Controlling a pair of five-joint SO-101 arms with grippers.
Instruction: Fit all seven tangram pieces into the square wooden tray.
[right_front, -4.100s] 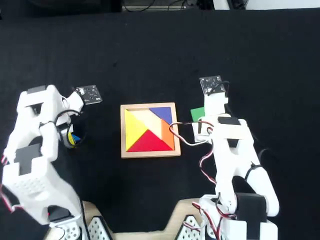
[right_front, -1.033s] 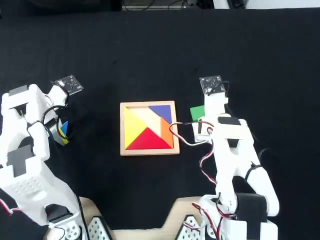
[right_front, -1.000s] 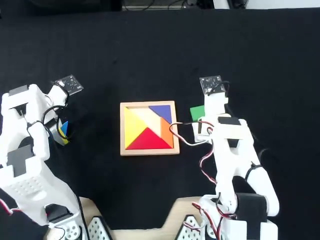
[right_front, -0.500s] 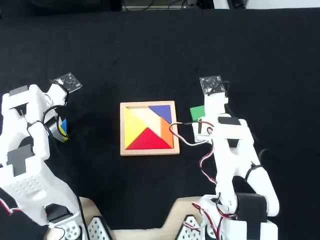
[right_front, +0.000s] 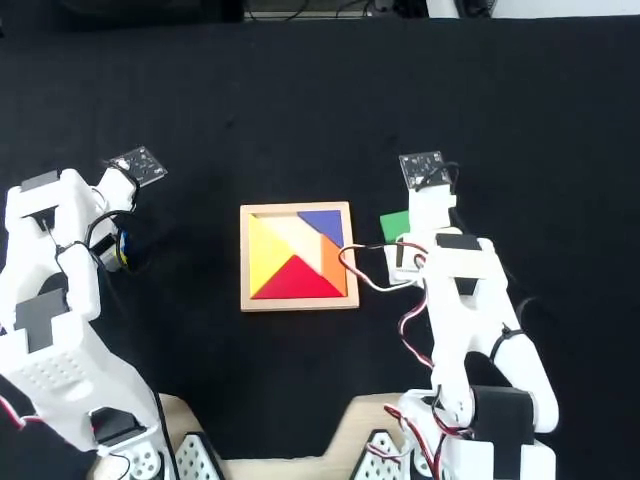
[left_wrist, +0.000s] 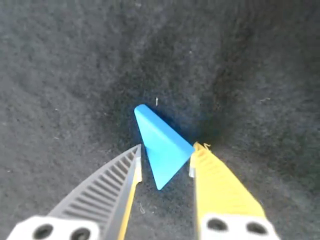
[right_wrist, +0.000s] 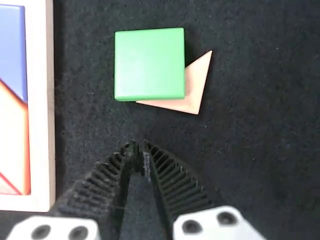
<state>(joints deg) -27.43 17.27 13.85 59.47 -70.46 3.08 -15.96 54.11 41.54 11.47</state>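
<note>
The square wooden tray (right_front: 298, 305) lies mid-table and holds yellow, blue, orange and red pieces. Its rim (right_wrist: 52, 100) also edges the right wrist view. A green square (right_wrist: 149, 63) lies on the cloth just right of the tray, overlapping a pale peach triangle (right_wrist: 194, 90). My right gripper (right_wrist: 139, 150) is shut with nothing in it, a short way from the green square (right_front: 395, 225). Far to the left of the tray, my left gripper (left_wrist: 166, 150) is closing on a small blue triangle (left_wrist: 162, 145), which lies between the fingers on the cloth.
Black cloth covers the whole table. The right arm's cable (right_front: 365, 265) reaches over the tray's right edge. The arm bases (right_front: 300, 450) stand at the near edge.
Since four seconds ago the left arm has swung left, away from the tray. Over the last second it shifted only slightly. The right arm has not moved.
</note>
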